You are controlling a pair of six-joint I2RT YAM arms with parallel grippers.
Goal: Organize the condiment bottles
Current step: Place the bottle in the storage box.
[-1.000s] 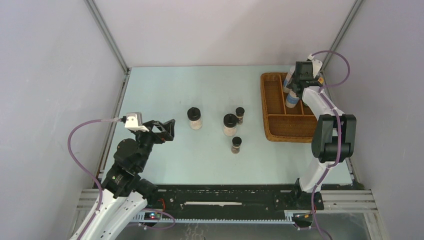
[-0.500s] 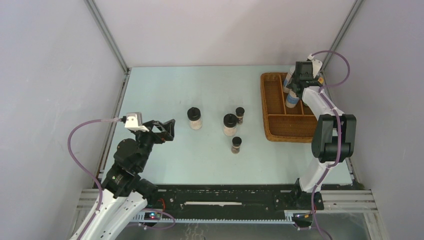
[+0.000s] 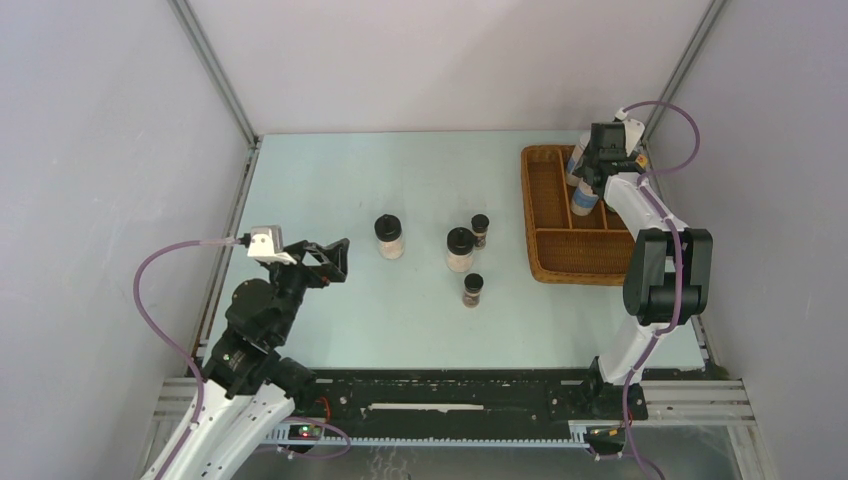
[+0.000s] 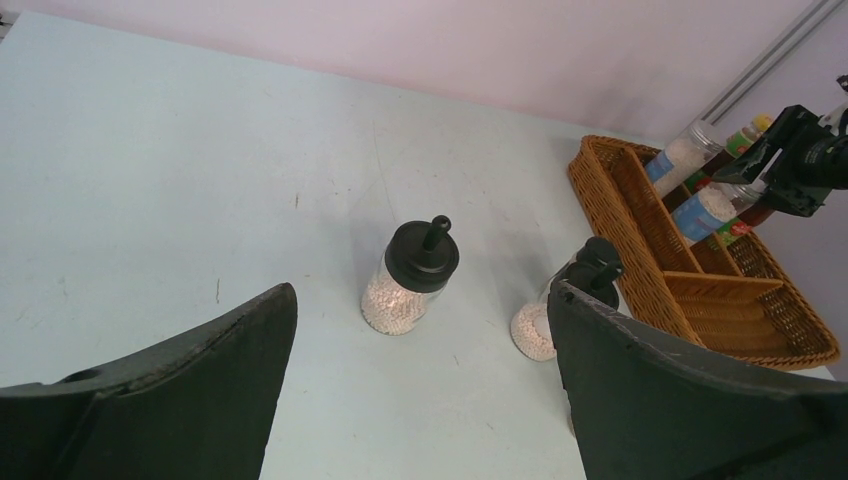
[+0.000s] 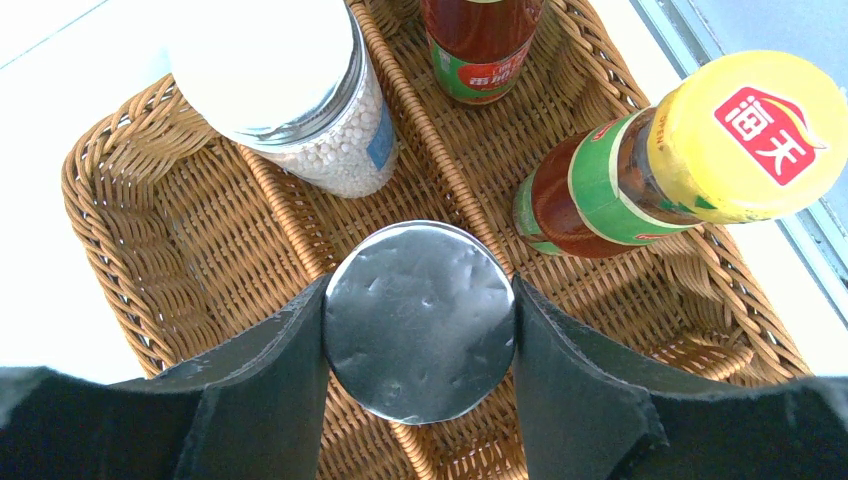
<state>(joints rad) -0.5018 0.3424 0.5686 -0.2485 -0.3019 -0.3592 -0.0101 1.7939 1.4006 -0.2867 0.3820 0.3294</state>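
My right gripper (image 5: 420, 292) is shut on the lid of a silver-lidded blue-label jar (image 5: 418, 335), held over the wicker tray's middle lane (image 3: 583, 200). The second silver-lidded jar (image 5: 290, 90) stands behind it in the same lane. Two red sauce bottles (image 5: 475, 40) (image 5: 640, 170) stand in the right lane. On the table are two black-lidded white jars (image 3: 389, 238) (image 3: 460, 249) and two tiny dark jars (image 3: 480, 230) (image 3: 473, 289). My left gripper (image 3: 335, 260) is open and empty, left of them. In the left wrist view the gripper (image 4: 420, 298) faces one white jar (image 4: 410, 280); a finger partly hides the other (image 4: 540, 325).
The brown wicker divided tray (image 3: 548, 262) sits at the table's right side; its left lane and front compartment hold nothing. Frame posts stand at the back corners. The tray also shows in the left wrist view (image 4: 720, 300).
The left wrist has not moved. The right gripper and its jar have not moved.
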